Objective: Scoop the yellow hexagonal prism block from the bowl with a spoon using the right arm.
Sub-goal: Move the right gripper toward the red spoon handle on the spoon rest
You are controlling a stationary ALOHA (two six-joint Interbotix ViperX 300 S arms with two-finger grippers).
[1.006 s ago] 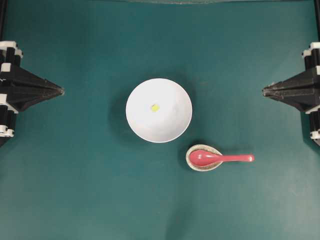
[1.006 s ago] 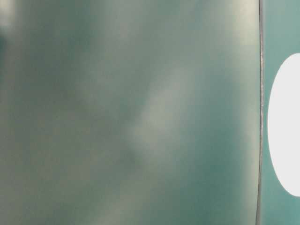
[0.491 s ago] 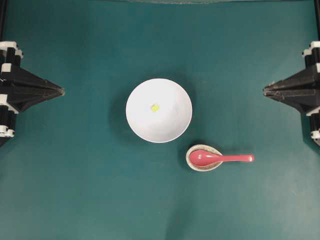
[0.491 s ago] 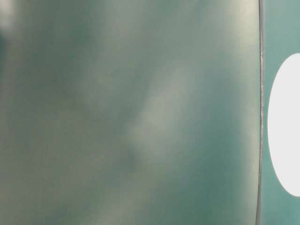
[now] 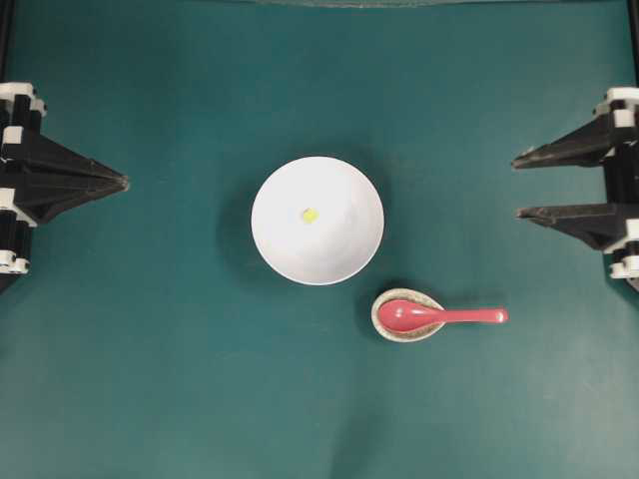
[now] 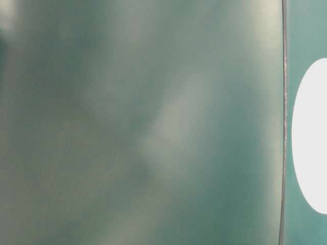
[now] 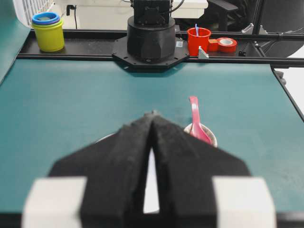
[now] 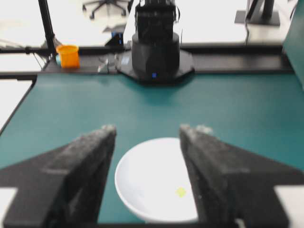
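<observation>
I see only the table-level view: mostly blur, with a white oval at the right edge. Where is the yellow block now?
Observer: In the overhead view, the yellow block lies inside the white bowl, near its middle.
Operator: Is the spoon already taken?
Observer: No. The red spoon lies with its scoop in a speckled rest beside the bowl. Its handle points toward the right arm's side.
Operator: How do the tools stand?
Observer: The right tool is open and empty, well apart from the spoon. The left tool is shut.
</observation>
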